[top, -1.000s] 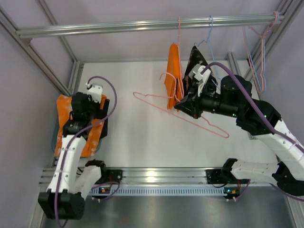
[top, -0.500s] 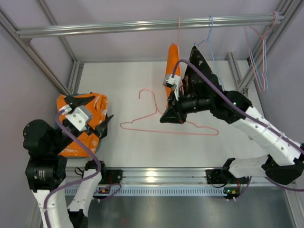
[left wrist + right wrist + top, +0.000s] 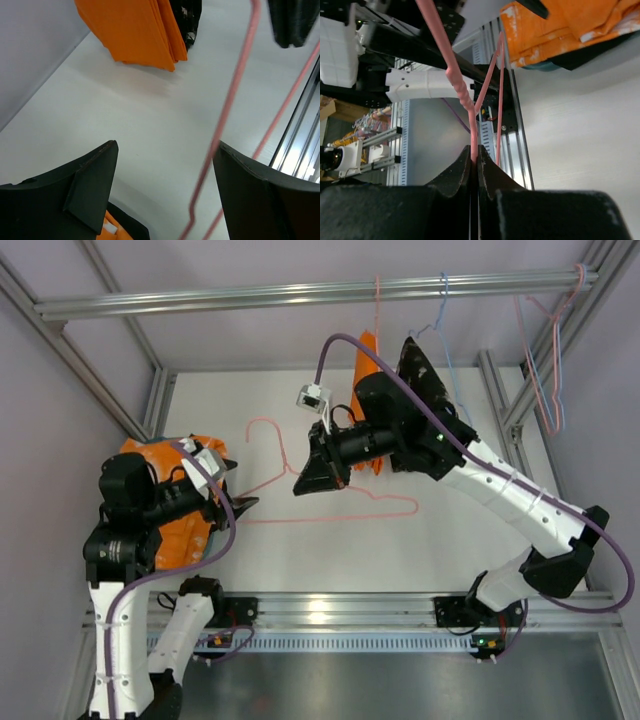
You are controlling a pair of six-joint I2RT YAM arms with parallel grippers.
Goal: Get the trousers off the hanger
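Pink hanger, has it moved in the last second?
Yes. The hanger, pinched in the right end effector, has shifted left, away from the hanging orange cloth.

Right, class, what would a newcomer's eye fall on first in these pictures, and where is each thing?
The pink hanger, bare, held out over the middle of the table by the right claw, which is shut on its wire. Next, the bright orange trousers heaped at the table's left edge, and another orange garment hanging from the rail at the back.
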